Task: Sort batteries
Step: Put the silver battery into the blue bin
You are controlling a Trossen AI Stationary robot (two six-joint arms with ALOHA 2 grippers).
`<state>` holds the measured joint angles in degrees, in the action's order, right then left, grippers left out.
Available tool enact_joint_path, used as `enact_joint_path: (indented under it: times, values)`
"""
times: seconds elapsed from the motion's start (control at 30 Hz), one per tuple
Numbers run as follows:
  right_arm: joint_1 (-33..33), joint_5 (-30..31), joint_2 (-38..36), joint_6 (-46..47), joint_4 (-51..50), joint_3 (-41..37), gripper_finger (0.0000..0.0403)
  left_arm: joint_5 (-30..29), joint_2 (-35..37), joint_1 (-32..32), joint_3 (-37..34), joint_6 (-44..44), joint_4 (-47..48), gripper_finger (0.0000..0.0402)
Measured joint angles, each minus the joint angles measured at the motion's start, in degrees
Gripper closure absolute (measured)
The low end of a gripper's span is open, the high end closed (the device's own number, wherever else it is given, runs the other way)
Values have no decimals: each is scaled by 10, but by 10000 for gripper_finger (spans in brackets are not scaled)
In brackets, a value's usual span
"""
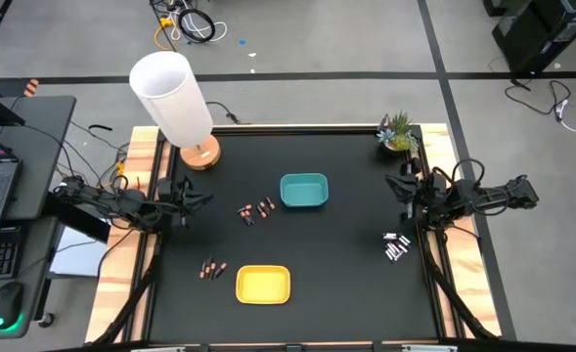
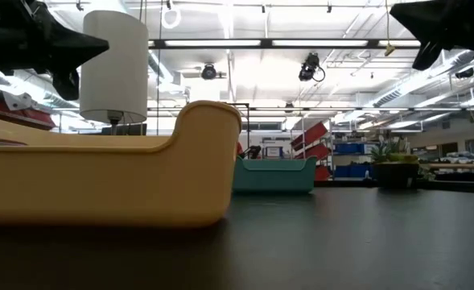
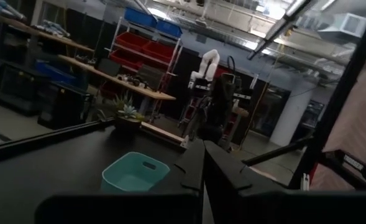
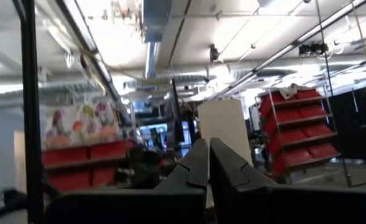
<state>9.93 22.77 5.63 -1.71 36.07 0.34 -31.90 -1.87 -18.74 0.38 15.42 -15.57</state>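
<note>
Three small groups of batteries lie on the black table: dark ones with reddish ends near the middle (image 1: 255, 210), another such group (image 1: 212, 269) left of the yellow tray (image 1: 263, 284), and silvery-white and black ones (image 1: 396, 245) at the right. The teal tray (image 1: 304, 191) stands mid-table and also shows in the left wrist view (image 3: 135, 174). My left gripper (image 1: 201, 198) hovers at the table's left side, shut and empty. My right gripper (image 1: 393, 183) hovers at the right side, shut and empty.
A white lamp (image 1: 175, 98) on a wooden base stands at the far left corner. A small potted plant (image 1: 398, 132) stands at the far right corner. In the low view the yellow tray (image 2: 108, 173) fills the near left, the teal tray (image 2: 274, 174) behind it.
</note>
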Motion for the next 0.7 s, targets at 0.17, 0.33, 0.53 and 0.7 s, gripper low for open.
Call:
enact_joint_path:
  times: [0.17,0.33,0.53,0.7]
  values:
    - [0,-4,0,32,-24,0,392,-1,0,0,0,-18,4,382]
    - [-1,-12,6,63,-88,7,384,-20,0,0,0,-81,1,382]
    - [-1,-8,76,69,-182,83,382,-32,0,0,0,-105,0,381]
    - [-1,-3,159,19,-66,90,382,-110,0,0,0,-102,-13,371]
